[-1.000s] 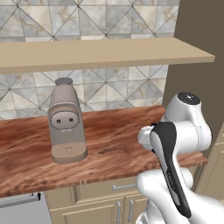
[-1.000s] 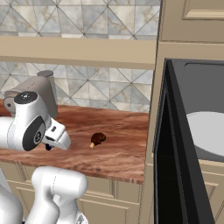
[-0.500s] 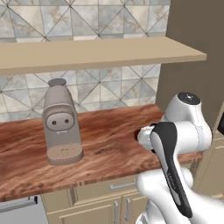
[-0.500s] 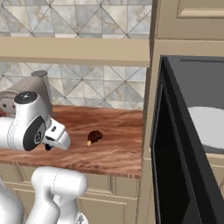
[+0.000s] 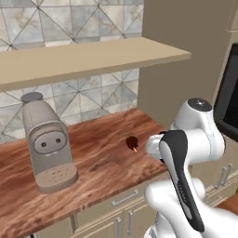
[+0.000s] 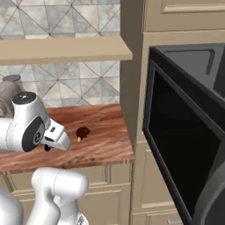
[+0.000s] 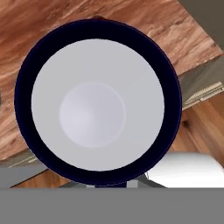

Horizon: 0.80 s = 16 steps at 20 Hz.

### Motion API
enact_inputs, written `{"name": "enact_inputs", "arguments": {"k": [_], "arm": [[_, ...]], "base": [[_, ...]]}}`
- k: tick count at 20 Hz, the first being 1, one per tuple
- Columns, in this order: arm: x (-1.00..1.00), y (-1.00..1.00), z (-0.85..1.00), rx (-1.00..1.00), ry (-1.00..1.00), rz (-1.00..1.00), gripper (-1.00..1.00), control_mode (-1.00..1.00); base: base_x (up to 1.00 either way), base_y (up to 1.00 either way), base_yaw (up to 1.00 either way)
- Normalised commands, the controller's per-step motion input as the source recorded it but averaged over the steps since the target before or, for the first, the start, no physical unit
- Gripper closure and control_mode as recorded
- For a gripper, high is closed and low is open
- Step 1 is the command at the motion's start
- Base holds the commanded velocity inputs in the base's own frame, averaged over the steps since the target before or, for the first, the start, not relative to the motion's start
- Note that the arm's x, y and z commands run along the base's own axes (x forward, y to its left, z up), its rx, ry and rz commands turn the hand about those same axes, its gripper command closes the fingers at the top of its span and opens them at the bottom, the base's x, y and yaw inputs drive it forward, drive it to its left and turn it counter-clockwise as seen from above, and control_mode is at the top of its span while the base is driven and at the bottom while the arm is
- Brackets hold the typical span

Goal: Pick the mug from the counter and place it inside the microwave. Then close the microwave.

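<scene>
The mug (image 7: 98, 103) is filling the hand view from above — dark rim, pale grey inside — hanging close under the camera over the counter (image 7: 39, 26) edge, with cabinet fronts and floor showing beneath. The gripper is pinching the mug (fingertips hidden behind the rim at the bottom of that view). In the right base view the microwave (image 6: 184, 132) is standing with its door swung open, dark window facing left. A small dark-brown lump (image 5: 132, 142) with an orange tip is lying on the counter (image 5: 93, 162); the coffee machine (image 5: 49, 144) is sitting well apart to its left — under the wall shelf (image 5: 83, 58).
</scene>
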Motion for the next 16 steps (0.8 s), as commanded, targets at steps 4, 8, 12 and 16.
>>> {"name": "enact_inputs", "arguments": {"k": [4, 8, 12, 16], "arm": [[0.00, 0.00, 0.00, 0.00, 0.00, 0.00, 1.00, 1.00], [0.00, 0.00, 0.00, 0.00, 0.00, 0.00, 1.00, 1.00], [0.00, 0.00, 0.00, 0.00, 0.00, 0.00, 1.00, 1.00], [0.00, 0.00, 0.00, 0.00, 0.00, 0.00, 1.00, 1.00]], "base": [[-0.49, 0.04, -0.41], [-0.54, -0.01, -0.31], [-0.83, -0.08, -0.26], [-1.00, -0.25, -0.26]]}}
